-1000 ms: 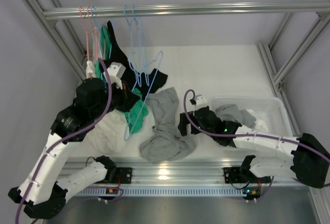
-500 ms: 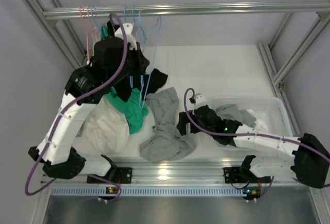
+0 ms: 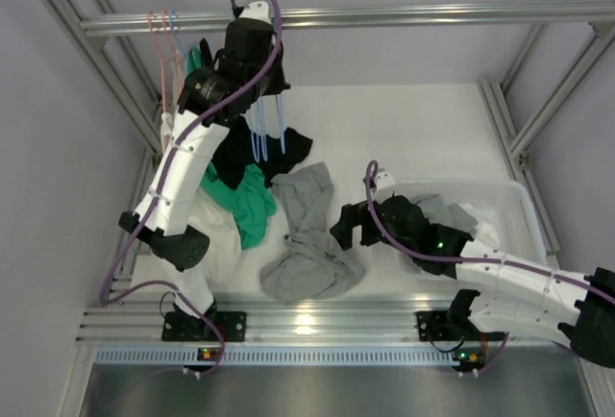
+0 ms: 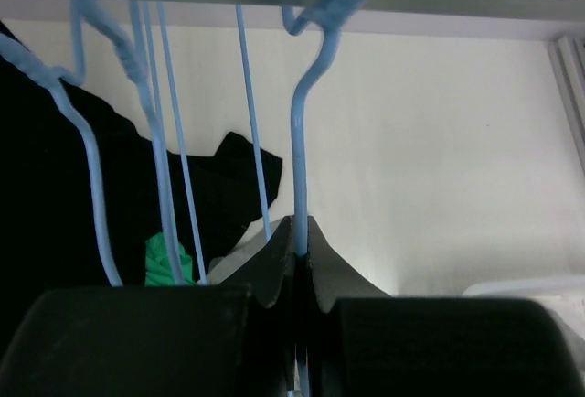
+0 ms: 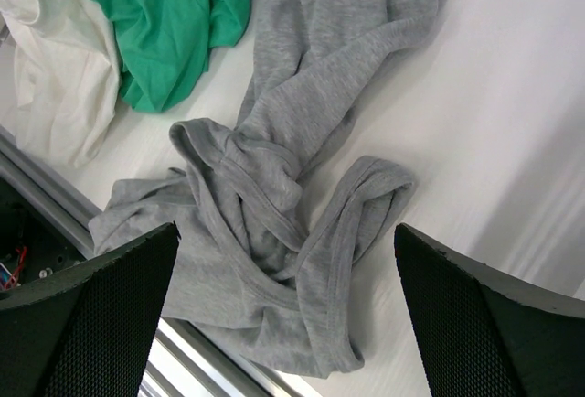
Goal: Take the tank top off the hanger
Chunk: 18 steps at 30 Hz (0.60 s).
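Tank top (image 3: 306, 244) lay crumpled on the table (image 3: 413, 134), off the hanger (image 4: 297, 132), long axis running away from the bases. My right end effector (image 3: 344, 229) hung nearest, fingers apart, at its right edge. My left end effector (image 4: 300, 241) was clamped on the hanger at the rail (image 3: 384, 17), well away.

Top ext cam: high at near edge, looking down over whole table (image 3: 413, 129) to the rail (image 3: 384, 17). Left wrist cam — v. close, tilted up along a blue hanger (image 4: 299, 159) at that rail. Right wrist cam looks down, near, on the grey tank top (image 5: 302, 95) — also in top view.
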Motion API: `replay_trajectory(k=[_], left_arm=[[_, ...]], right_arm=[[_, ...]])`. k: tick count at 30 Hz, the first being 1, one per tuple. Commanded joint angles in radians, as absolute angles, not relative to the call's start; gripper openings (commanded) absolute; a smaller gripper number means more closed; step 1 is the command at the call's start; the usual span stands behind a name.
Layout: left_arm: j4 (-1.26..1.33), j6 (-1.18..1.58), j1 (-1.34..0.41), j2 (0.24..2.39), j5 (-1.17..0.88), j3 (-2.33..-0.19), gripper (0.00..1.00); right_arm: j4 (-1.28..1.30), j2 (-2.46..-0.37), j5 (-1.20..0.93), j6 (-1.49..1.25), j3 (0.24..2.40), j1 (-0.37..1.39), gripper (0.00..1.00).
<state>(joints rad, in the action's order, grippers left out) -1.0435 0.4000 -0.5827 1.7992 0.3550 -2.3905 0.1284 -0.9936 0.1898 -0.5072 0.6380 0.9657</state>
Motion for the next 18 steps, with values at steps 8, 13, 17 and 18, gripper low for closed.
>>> replay_trajectory(k=[8, 13, 17, 18], left_arm=[[-1.02, 0.413, -0.428, 1.873, 0.201, -2.485, 0.0], [-1.023, 0.397, -0.423, 1.879, 0.173, -2.424, 0.0], [-1.023, 0.385, -0.431, 1.844, 0.192, -2.329, 0.0], [-1.023, 0.38, -0.431, 1.827, 0.196, -2.313, 0.0]], right_arm=[[0.166, -0.977, 0.186, -0.483, 0.689, 0.968, 0.99], [0.166, -0.996, 0.184, -0.477, 0.703, 0.969, 1.0], [0.164, -1.006, 0.178, -0.471, 0.712, 0.969, 1.0], [0.166, -1.008, 0.178, -0.469, 0.715, 0.969, 0.99]])
